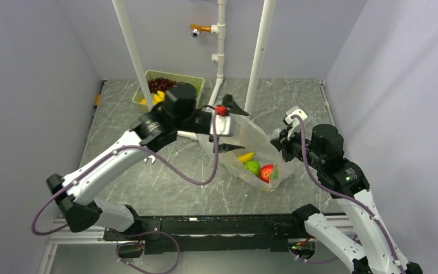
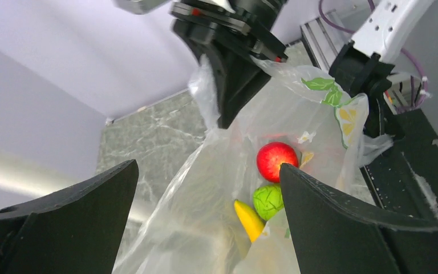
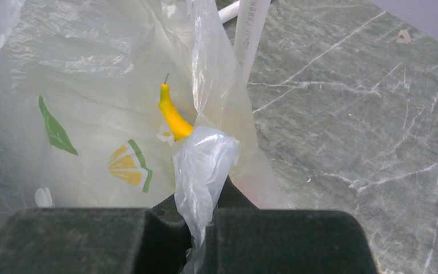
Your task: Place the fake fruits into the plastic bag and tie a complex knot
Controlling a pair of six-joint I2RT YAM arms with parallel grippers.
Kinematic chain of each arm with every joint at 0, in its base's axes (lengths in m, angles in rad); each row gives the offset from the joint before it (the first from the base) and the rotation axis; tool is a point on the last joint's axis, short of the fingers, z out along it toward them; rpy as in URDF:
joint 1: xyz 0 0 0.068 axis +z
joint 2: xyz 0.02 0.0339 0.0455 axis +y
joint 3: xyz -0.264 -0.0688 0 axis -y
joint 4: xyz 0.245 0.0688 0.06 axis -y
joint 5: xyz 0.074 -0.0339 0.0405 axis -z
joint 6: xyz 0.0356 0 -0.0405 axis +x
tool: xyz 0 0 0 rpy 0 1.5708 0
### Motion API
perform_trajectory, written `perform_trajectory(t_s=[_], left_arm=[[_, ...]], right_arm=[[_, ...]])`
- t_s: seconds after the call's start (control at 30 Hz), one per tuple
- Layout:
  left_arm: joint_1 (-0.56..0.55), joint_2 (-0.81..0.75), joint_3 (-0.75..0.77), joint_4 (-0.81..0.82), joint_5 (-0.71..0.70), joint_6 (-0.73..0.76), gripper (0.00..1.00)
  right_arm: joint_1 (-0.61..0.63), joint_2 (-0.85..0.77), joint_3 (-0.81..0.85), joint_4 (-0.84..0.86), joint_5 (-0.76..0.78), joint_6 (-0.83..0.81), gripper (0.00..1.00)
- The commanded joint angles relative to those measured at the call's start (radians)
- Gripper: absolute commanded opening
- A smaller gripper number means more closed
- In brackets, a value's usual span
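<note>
loading step: right gripper (image 3: 197,220) clenched on the plastic bag (image 1: 259,140) rim; left gripper (image 2: 208,166) released, empty, at its mouth. banana (image 1: 246,156), green fruit (image 1: 252,166) and red fruit (image 1: 267,172) lie inside (grapes (image 1: 161,84) sit in the basket (image 1: 188,74)). next: fetch those, then knot.

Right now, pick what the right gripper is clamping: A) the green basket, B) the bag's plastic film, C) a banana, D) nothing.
B: the right wrist view shows the right gripper shut on a bunched strip of the plastic bag, with the banana inside it.
</note>
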Motion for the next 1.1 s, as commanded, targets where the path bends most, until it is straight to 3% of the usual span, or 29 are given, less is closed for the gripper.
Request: perform_trajectory(t_s=[0.0, 0.13, 0.23, 0.47, 0.63, 0.7, 0.77, 0.8, 0.83, 0.93, 1.07], left_arm=[[0.075, -0.079, 0.038, -0.107, -0.035, -0.197, 0.99], [0.159, -0.111, 0.014, -0.206, -0.099, -0.218, 0.99], [0.201, -0.129, 0.002, -0.215, -0.070, -0.193, 0.99], [0.202, -0.142, -0.066, -0.135, 0.030, -0.121, 0.99], [0.199, -0.065, -0.030, -0.122, -0.038, -0.170, 0.97], [0.200, -0.036, 0.010, -0.176, -0.056, -0.179, 0.81], [0.203, -0.032, 0.039, -0.209, -0.049, -0.211, 0.47], [0.207, -0.041, 0.054, -0.207, -0.033, -0.261, 0.24], [0.211, -0.051, 0.075, -0.206, 0.006, -0.306, 0.12], [0.215, -0.084, 0.193, -0.214, 0.138, -0.384, 0.00], [0.242, -0.149, 0.242, -0.225, 0.201, -0.385, 0.00]], right_arm=[[-0.002, -0.002, 0.027, 0.058, -0.015, -0.015, 0.00], [-0.002, 0.000, 0.035, 0.056, -0.033, -0.027, 0.00], [-0.002, -0.001, 0.030, 0.058, -0.048, -0.025, 0.00], [-0.001, 0.009, 0.029, 0.060, -0.065, -0.040, 0.00], [-0.002, 0.009, 0.033, 0.063, -0.075, -0.049, 0.00], [-0.002, 0.010, 0.036, 0.062, -0.073, -0.048, 0.00], [-0.003, 0.007, 0.039, 0.062, -0.075, -0.047, 0.00], [-0.001, 0.008, 0.043, 0.063, -0.078, -0.046, 0.00], [-0.001, 0.010, 0.049, 0.065, -0.083, -0.050, 0.00], [-0.002, 0.025, 0.085, 0.085, -0.111, -0.073, 0.00], [-0.002, 0.075, 0.142, 0.069, -0.127, -0.088, 0.00]])
